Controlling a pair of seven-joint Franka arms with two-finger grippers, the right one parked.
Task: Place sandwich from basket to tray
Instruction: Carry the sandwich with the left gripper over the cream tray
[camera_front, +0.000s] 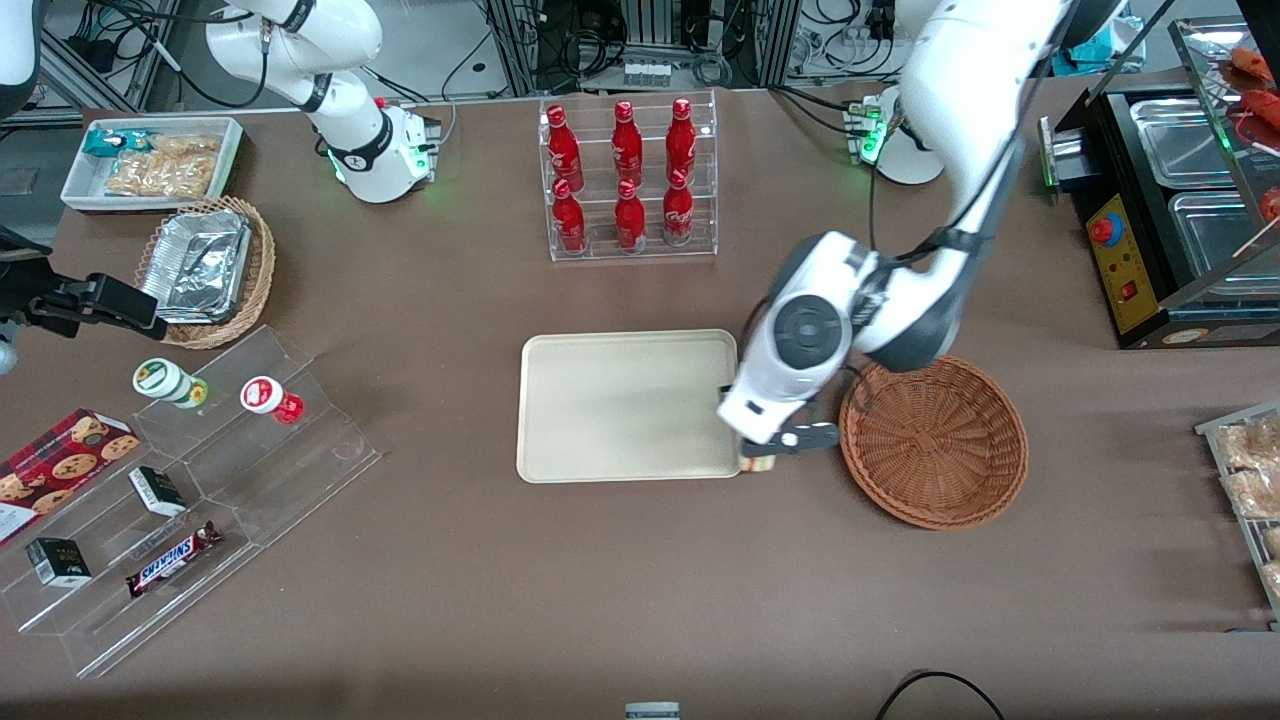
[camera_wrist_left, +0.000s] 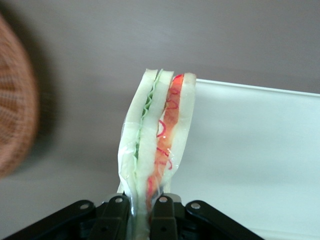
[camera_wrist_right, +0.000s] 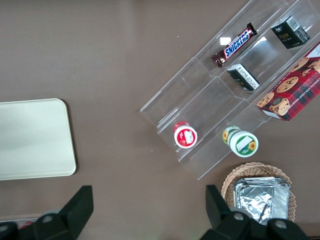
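- Gripper is well above the table, at the tray's corner nearest the basket, at the tray's camera-side edge.
- Fingers are closed tight on the sandwich, pinching its narrow end; wrap bunches between the pads.
- Wrist view: sandwich stands on edge, cut face toward the camera, green layer on one side, orange-red layer on the other, white bread between and outside.
- Sandwich tip hangs over the tray's rim line: part over the tray, part over bare table. Cannot tell whether it touches the tray.
- Front view shows only a small bit of the sandwich poking out under the gripper, right at the tray's edge.
- Basket is beside the tray toward the working arm's end, close but apart from it. Nothing in it. Arm link overhangs its rim.
- Tray surface is bare.
- Bottle rack with six red bottles stands farther from the camera than the tray.
- Toward the parked arm's end: clear stepped shelf with two small pots, two dark boxes, a Snickers bar; cookie box beside it.
- Foil container in a lighter basket and a white tub of snacks sit farther back at that same end.
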